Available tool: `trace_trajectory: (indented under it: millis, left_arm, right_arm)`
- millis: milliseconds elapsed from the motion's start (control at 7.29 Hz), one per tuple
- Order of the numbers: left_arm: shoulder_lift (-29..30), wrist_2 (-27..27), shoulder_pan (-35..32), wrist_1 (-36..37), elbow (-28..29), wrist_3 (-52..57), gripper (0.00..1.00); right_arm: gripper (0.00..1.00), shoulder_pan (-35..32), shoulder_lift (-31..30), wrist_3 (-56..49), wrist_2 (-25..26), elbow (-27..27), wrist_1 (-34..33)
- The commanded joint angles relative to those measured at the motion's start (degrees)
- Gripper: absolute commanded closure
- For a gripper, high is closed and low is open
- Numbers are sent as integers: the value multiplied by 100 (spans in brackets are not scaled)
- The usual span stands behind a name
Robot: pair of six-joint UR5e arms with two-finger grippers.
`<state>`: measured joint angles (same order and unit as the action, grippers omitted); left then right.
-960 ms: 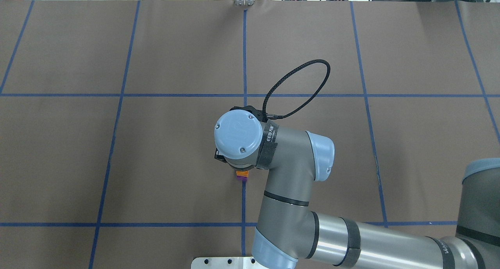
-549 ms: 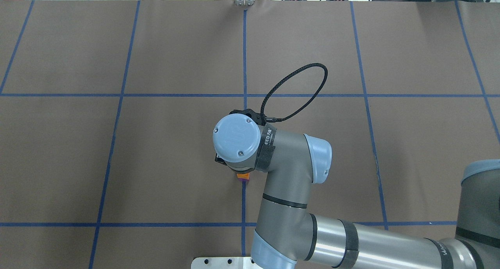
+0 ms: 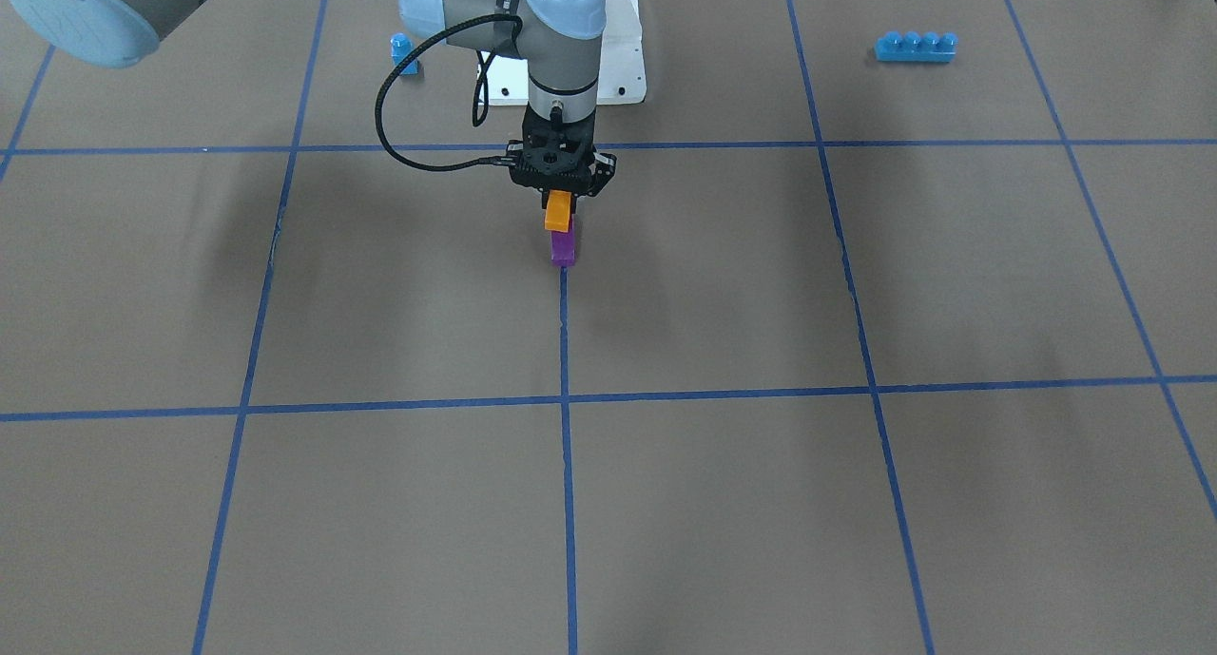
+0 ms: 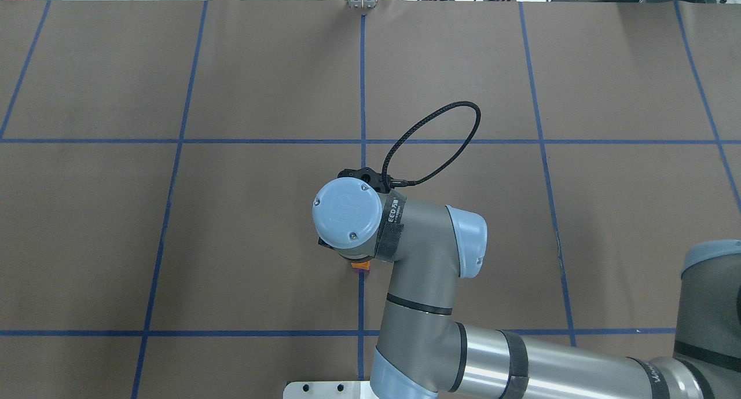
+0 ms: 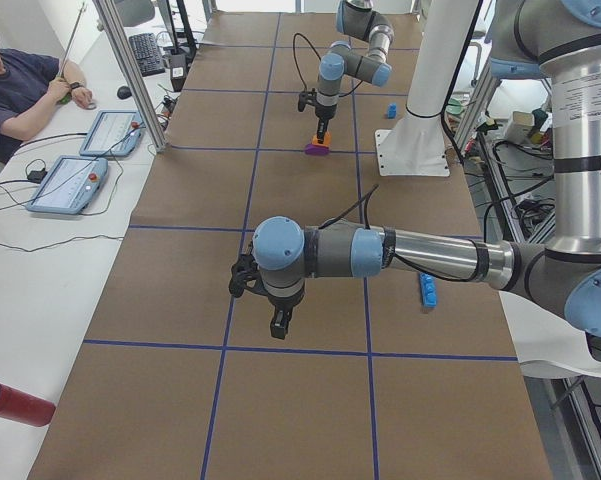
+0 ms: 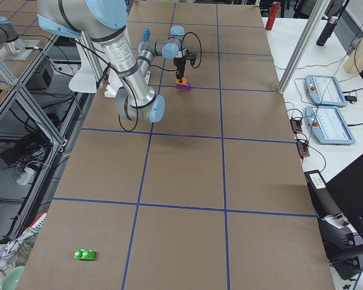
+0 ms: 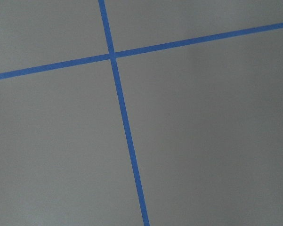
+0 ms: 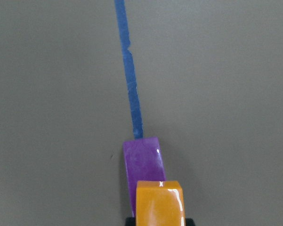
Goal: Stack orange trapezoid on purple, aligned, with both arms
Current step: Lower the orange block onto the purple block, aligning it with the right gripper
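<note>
My right gripper (image 3: 560, 202) points straight down and is shut on the orange trapezoid (image 3: 558, 211). It holds the trapezoid directly over the purple brick (image 3: 563, 247), which stands on a blue tape line. The two bricks look in contact or nearly so; I cannot tell if they are seated. In the right wrist view the orange trapezoid (image 8: 160, 202) overlaps the purple brick (image 8: 142, 162). In the overhead view only an orange edge (image 4: 362, 265) shows under the wrist, and the purple brick is hidden. My left gripper (image 5: 278, 322) hovers over bare table far from the bricks; I cannot tell if it is open or shut.
A small blue single-stud brick (image 3: 404, 51) and the white base plate (image 3: 623, 61) lie behind the right gripper. A long blue four-stud brick (image 3: 916, 46) is off to the side. A green brick (image 6: 84, 254) lies near a far corner. An operator (image 5: 20, 90) sits at the side table.
The right wrist has shifted slightly toward the robot with the orange trapezoid. The purple brick that showed beneath the orange in the overhead view is now covered by it.
</note>
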<state>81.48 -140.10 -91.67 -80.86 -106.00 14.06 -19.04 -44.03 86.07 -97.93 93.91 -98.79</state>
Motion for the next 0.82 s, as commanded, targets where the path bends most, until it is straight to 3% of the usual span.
trace_trajectory:
  millis: [0,137,274,686]
  left_arm:
    - [0,0,0,0,0,0,0]
    - [0,0,0,0,9,0,0]
    - [8,0,0,0,9,0,0]
    - [0,0,0,0,18,0,0]
  right_arm:
    - [95,6,0,-3,2,-21,9]
    - [31,15,0,-3,28,-48,70]
    - [0,49,0,58,46,-178,453]
    - [0,-90,9,6,-24,-189,580]
